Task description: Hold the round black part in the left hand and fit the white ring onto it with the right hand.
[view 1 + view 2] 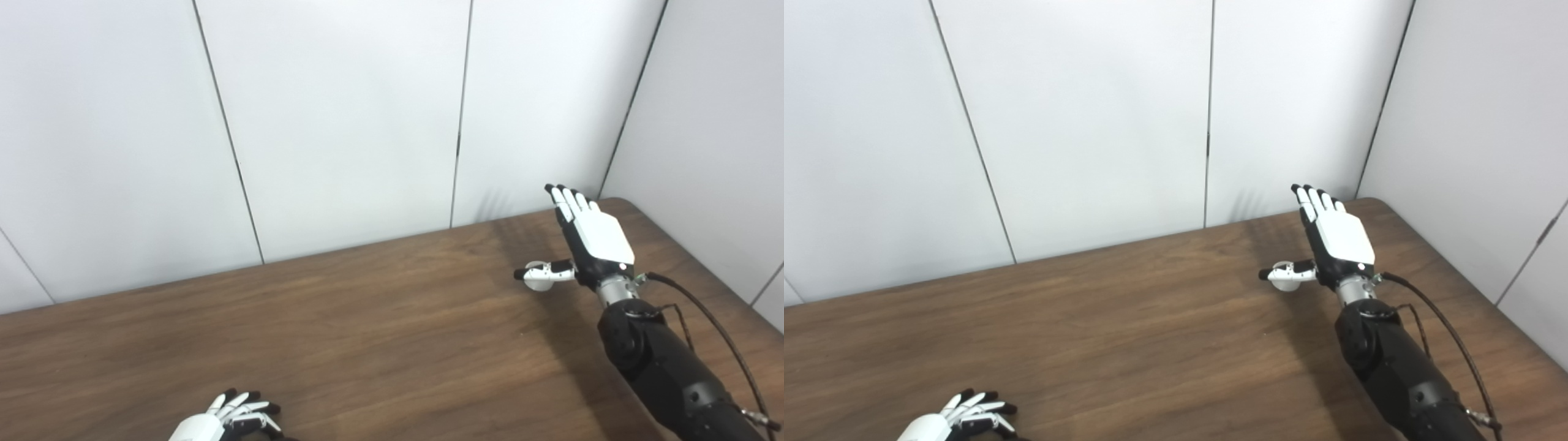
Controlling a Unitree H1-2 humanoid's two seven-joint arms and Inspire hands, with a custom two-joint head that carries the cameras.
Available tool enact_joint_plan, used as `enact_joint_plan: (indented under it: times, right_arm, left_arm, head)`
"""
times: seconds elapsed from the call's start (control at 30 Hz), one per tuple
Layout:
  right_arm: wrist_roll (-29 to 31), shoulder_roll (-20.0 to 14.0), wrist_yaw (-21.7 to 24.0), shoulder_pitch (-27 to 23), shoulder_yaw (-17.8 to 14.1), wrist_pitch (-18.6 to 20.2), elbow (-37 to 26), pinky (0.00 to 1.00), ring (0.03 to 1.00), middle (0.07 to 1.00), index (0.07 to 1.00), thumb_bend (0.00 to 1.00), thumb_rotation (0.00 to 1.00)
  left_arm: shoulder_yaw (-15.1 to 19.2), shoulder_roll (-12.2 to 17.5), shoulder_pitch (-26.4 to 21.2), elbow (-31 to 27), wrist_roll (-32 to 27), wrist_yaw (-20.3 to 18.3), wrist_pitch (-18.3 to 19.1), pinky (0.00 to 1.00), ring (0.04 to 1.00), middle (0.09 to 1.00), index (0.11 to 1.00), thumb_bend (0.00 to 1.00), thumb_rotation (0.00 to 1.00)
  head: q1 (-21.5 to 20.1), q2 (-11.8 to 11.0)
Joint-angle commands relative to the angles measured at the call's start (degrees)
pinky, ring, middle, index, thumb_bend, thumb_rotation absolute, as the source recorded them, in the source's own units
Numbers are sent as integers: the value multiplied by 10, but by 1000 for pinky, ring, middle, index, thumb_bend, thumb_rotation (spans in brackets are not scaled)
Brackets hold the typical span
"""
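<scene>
Both the left hand [236, 415] and right hand [591, 236] are held open and empty, so nothing can be fitted, since no black part is seen on the table [367, 331].

Both hands empty over table [1151, 318]: right hand [1335, 239], left hand [955, 419]

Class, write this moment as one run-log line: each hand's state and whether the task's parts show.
left hand: open, low over table | right hand: open, flat, raised near far right corner | black part: not visible | white ring: visible by right thumb
</scene>
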Motion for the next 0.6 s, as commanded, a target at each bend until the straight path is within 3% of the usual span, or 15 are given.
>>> enact_joint_plan:
  times: [0.0, 0.2, 0.57]
  right_arm:
    - [-1, -26, 46, -27, 1, 23, -23, 1000, 1000, 1000, 1000, 1000, 549]
    - [-5, -38, 125, -40, 13, 59, -22, 1000, 1000, 1000, 1000, 1000, 507]
    - [-3, -53, 203, -57, 33, 76, 2, 1000, 1000, 1000, 905, 1000, 426]
  left_arm:
    - [-1, 5, -1, -9, 5, -7, 5, 1000, 926, 810, 481, 518, 40]
    - [-1, 7, 2, -17, 1, -11, 8, 1000, 928, 812, 481, 518, 40]
    - [0, 7, 4, -25, 3, -16, 12, 1000, 924, 810, 481, 517, 40]
  head:
    - [0, 2]
    - [-1, 4]
    - [-1, 5]
